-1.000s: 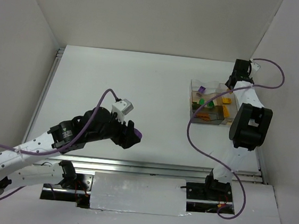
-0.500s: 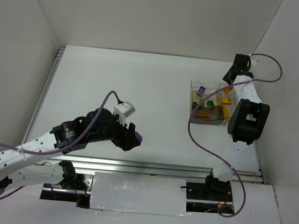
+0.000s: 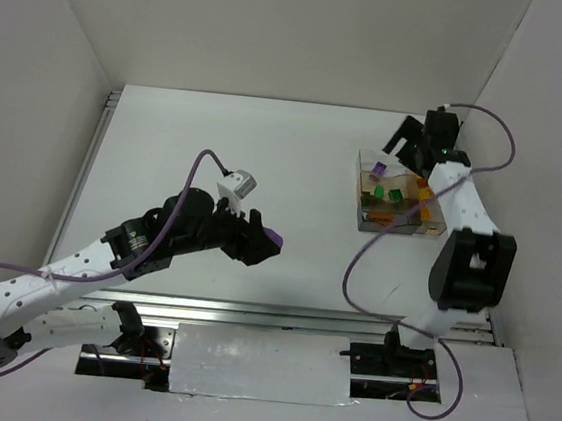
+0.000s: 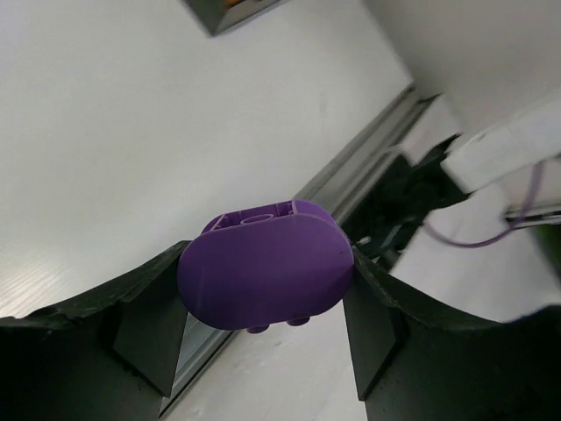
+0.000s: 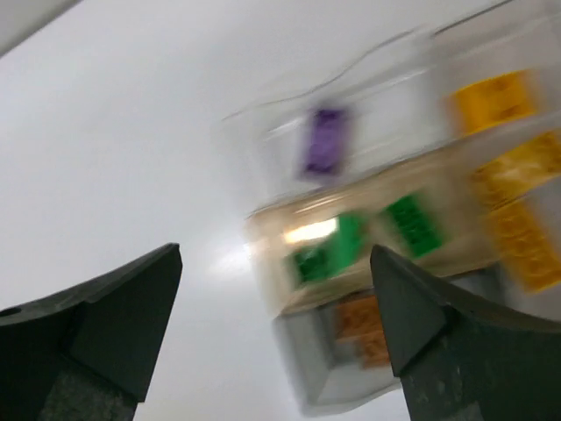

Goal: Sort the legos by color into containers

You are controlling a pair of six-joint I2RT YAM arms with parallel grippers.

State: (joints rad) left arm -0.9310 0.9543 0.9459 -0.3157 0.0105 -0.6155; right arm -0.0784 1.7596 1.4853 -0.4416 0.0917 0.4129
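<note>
Well, my left gripper (image 3: 256,240) pinches a rounded purple plastic brick (image 4: 263,279); the sorting side is blurred.
It hangs over open white table (image 3: 266,159), studs seen only from the wrist. Rightward, the clear divided plastic box (image 3: 358,183) sits near the table's right edge; my right wrist view smears its purple, green and yellow-orange legos (image 5: 412,224). My right gripper (image 3: 416,144) hangs spread over its far edge.

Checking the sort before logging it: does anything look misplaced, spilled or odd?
Nothing looks spilled or askew. One purple lego is outside the box, clamped in the left gripper over the middle of the table. Inside the box the colours look grouped, though the right wrist view is blurred.
</note>
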